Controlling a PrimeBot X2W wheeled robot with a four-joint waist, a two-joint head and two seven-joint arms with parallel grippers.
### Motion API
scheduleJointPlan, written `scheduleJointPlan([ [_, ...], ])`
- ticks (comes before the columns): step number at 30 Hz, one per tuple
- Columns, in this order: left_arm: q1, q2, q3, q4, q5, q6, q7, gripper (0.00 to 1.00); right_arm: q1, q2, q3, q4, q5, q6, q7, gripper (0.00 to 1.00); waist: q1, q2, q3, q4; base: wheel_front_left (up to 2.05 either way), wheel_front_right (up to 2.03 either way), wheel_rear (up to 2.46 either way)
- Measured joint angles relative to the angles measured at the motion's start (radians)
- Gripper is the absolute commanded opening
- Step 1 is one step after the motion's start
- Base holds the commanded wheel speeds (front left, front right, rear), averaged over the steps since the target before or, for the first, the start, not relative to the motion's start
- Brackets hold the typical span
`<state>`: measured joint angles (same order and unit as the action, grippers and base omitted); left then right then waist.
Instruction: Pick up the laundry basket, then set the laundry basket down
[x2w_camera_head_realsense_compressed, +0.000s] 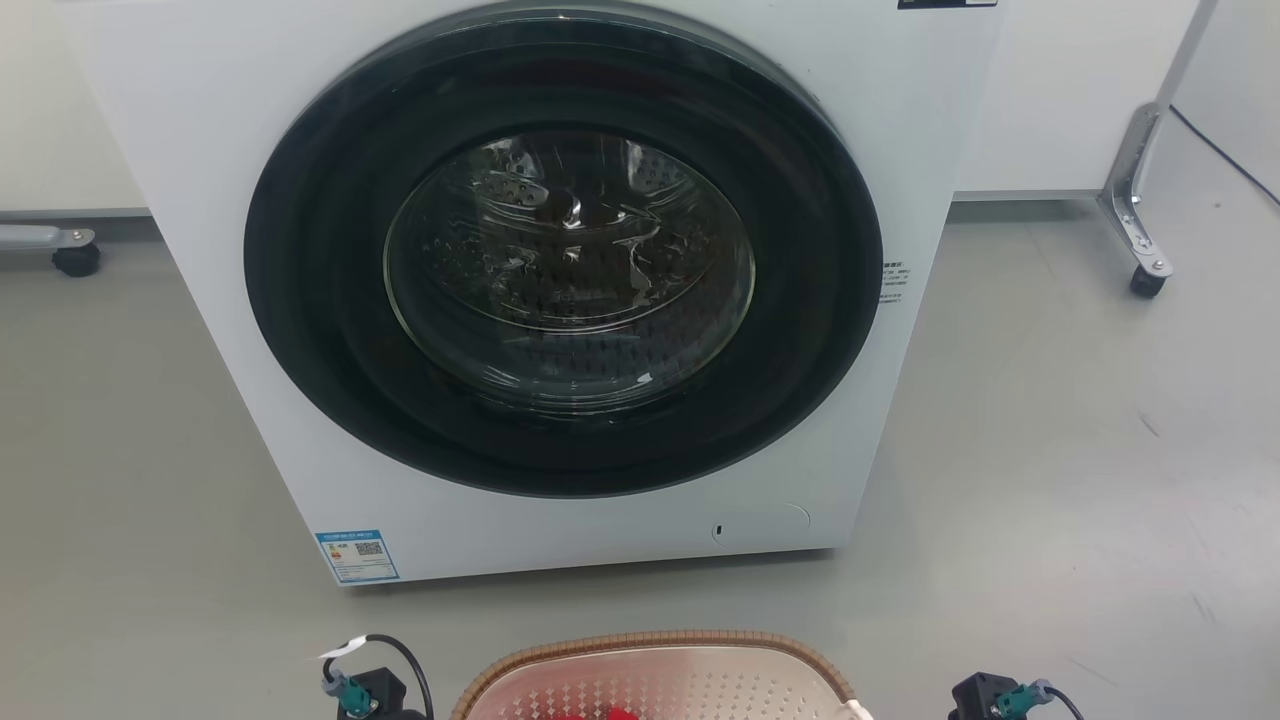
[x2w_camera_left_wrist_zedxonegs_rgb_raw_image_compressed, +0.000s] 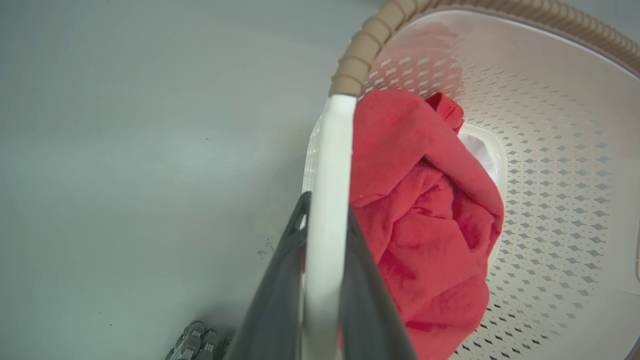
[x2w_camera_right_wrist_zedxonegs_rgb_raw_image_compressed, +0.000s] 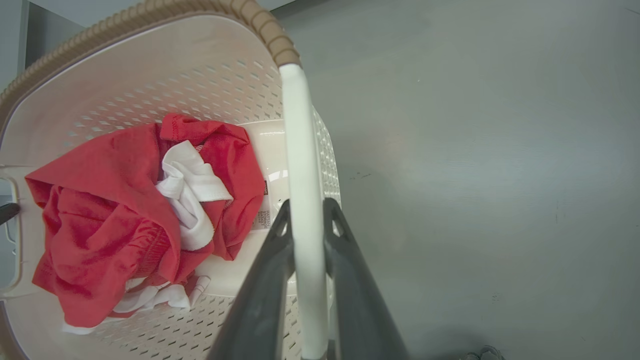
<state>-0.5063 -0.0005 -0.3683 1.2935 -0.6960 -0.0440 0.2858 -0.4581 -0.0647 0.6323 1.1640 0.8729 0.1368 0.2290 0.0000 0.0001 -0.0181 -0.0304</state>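
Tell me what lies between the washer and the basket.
Just bare grey floor, from the washer base to the basket rim; the head view shows it.

So we've got our left gripper (x2w_camera_left_wrist_zedxonegs_rgb_raw_image_compressed: 326, 210) clamped on the white side handle (x2w_camera_left_wrist_zedxonegs_rgb_raw_image_compressed: 334, 140) of the laundry basket (x2w_camera_left_wrist_zedxonegs_rgb_raw_image_compressed: 550, 150), one dark finger on each side of the bar. A crumpled red garment (x2w_camera_left_wrist_zedxonegs_rgb_raw_image_compressed: 425, 215) sits inside, right against that handle. The brown braided rim (x2w_camera_left_wrist_zedxonegs_rgb_raw_image_compressed: 370, 45) curves away above, with grey floor (x2w_camera_left_wrist_zedxonegs_rgb_raw_image_compressed: 125, 150) outside.
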Motion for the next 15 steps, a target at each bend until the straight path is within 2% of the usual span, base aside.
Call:
scheduleJointPlan([
  [15, 0.002, 0.0, -0.013, -0.001, -0.032, 0.001, 0.0, 0.0, 0.0, -0.006, 0.017, -0.003, 0.017, 0.0, -0.001, 0.0, 0.0, 0.0, 0.008, 0.001, 0.0, 0.0, 0.0],
])
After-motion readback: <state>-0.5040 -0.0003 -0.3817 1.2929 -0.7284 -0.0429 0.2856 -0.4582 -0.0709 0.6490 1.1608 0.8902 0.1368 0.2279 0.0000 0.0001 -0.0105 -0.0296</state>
